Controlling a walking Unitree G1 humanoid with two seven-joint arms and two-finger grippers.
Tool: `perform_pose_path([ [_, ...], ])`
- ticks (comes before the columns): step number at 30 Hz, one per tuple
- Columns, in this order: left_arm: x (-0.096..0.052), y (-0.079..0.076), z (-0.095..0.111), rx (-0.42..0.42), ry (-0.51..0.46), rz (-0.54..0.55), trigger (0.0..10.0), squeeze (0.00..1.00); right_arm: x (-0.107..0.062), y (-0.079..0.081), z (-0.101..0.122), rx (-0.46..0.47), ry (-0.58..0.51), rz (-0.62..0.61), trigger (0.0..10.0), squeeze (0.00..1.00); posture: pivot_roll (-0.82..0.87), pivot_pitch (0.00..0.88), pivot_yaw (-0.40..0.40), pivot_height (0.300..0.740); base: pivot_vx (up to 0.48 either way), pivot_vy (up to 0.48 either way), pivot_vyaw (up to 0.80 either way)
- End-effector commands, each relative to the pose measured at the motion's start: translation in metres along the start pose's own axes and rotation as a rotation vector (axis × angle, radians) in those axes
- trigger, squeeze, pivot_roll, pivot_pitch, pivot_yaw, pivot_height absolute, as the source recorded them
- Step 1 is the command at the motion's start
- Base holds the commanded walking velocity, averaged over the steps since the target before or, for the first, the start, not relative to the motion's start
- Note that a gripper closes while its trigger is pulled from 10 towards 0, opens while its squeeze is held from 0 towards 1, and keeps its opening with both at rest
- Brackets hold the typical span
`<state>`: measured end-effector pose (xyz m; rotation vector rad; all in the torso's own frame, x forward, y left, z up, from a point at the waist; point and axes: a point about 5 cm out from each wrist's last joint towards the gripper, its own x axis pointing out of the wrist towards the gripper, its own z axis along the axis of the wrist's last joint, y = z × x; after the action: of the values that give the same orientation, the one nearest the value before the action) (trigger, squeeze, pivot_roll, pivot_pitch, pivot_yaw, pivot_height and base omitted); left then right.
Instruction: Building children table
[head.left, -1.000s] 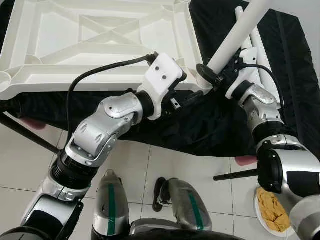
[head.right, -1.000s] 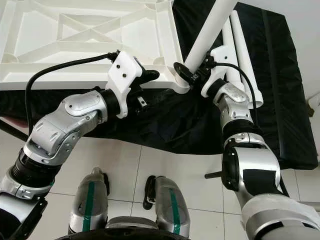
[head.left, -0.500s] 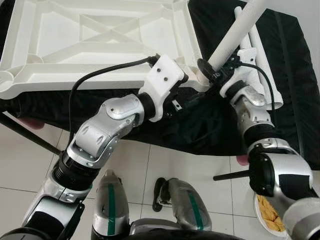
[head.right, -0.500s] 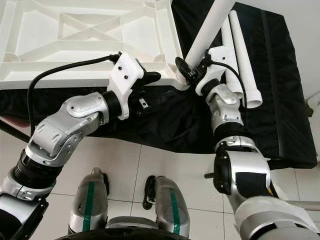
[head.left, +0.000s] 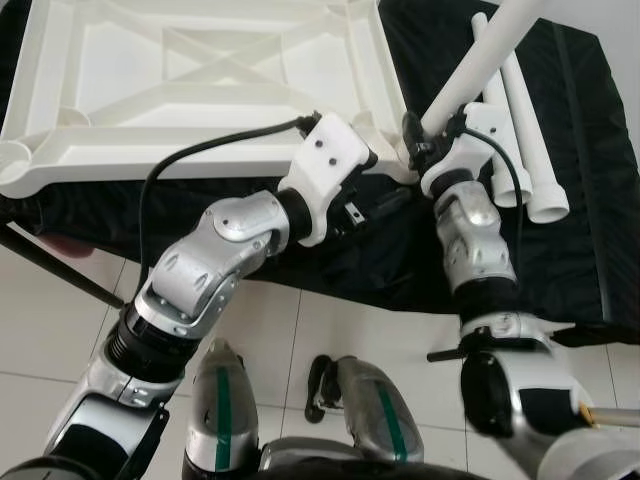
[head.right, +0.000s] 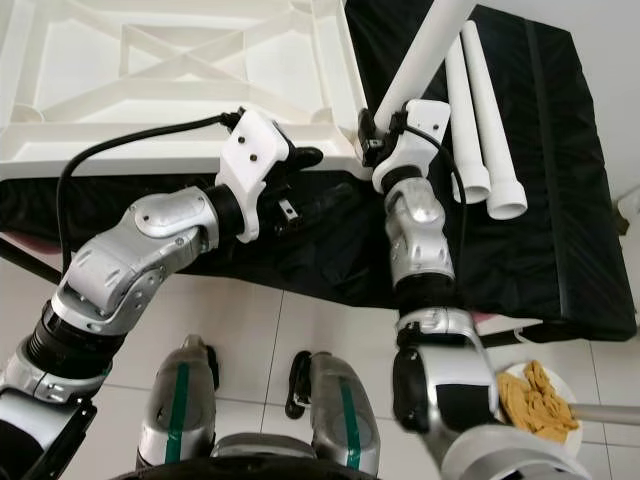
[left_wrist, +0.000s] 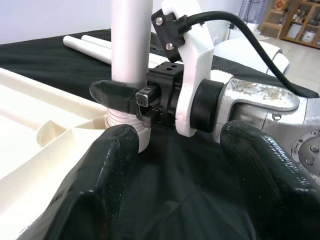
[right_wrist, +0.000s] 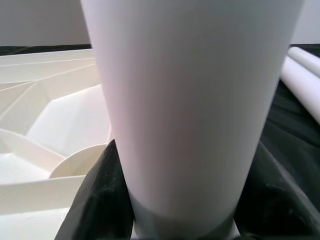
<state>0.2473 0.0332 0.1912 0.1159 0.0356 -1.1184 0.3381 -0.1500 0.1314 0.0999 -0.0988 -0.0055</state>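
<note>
The left arm is bent at the elbow and stretched forward and to the right, and its left tool (head.left: 385, 200) is held with the two black fingers (left_wrist: 107, 165) spread wide apart, closed on nothing. The right arm is raised nearly straight ahead, and the right tool (head.right: 375, 135) is clamped around something white and round.

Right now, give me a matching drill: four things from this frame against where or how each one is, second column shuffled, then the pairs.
Things:
1. tabletop
2. table leg
3. spare legs
4. left gripper

States:
A. lying side by side on the black cloth
B. upside down, ribs facing up
C. open, near the tabletop's corner
D. gripped by the right gripper, foot at the corner socket

Pairs: 1-B, 2-D, 3-A, 4-C
</note>
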Motion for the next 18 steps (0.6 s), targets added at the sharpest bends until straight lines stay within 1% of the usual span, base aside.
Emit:
perform_pose_path([
  [1, 0.0013, -0.0052, 0.0001, 0.004, 0.005, -0.044, 10.0, 0.00, -0.0076, -0.0066, 0.0002, -0.022, 0.011, -0.127, 10.0, 0.00, 0.13, 0.035, -0.131, 0.740, 0.000, 0.000, 0.00],
  [2, 0.0013, -0.0052, 0.0001, 0.004, 0.005, -0.044, 10.0, 0.00, -0.0076, -0.0066, 0.0002, -0.022, 0.011, -0.127, 10.0, 0.00, 0.13, 0.035, -0.131, 0.740, 0.000, 0.000, 0.00],
  [4, 0.0016, -0.0054, 0.0002, 0.003, 0.004, -0.044, 10.0, 0.00, -0.0114, -0.0007, 0.0020, -0.027, 0.017, -0.158, 10.0, 0.00, 0.13, 0.037, -0.132, 0.740, 0.000, 0.000, 0.00],
  [7, 0.0019, -0.0055, 0.0003, 0.002, 0.002, -0.043, 10.0, 0.00, -0.0129, 0.0027, 0.0018, -0.032, 0.024, -0.153, 10.0, 0.00, 0.13, 0.038, -0.134, 0.740, 0.000, 0.000, 0.00],
  [13, 0.0025, -0.0055, 0.0003, 0.001, 0.002, -0.043, 10.0, 0.00, -0.0137, -0.0006, 0.0026, -0.037, 0.036, -0.164, 10.0, 0.00, 0.13, 0.039, -0.136, 0.740, 0.000, 0.000, 0.00],
  [14, 0.0026, -0.0055, 0.0003, 0.001, 0.001, -0.043, 10.0, 0.00, -0.0145, -0.0009, 0.0034, -0.038, 0.036, -0.167, 10.0, 0.98, 0.13, 0.038, -0.136, 0.740, 0.000, 0.000, 0.00],
  [15, 0.0026, -0.0056, 0.0003, 0.001, 0.001, -0.043, 10.0, 0.00, -0.0152, -0.0007, 0.0038, -0.032, 0.032, -0.160, 10.0, 1.00, 0.13, 0.038, -0.136, 0.740, 0.000, 0.000, 0.00],
  [18, 0.0027, -0.0055, 0.0002, 0.001, 0.001, -0.042, 10.0, 0.00, -0.0174, 0.0005, 0.0056, -0.037, 0.029, -0.147, 10.0, 1.00, 0.13, 0.039, -0.137, 0.740, 0.000, 0.000, 0.00],
])
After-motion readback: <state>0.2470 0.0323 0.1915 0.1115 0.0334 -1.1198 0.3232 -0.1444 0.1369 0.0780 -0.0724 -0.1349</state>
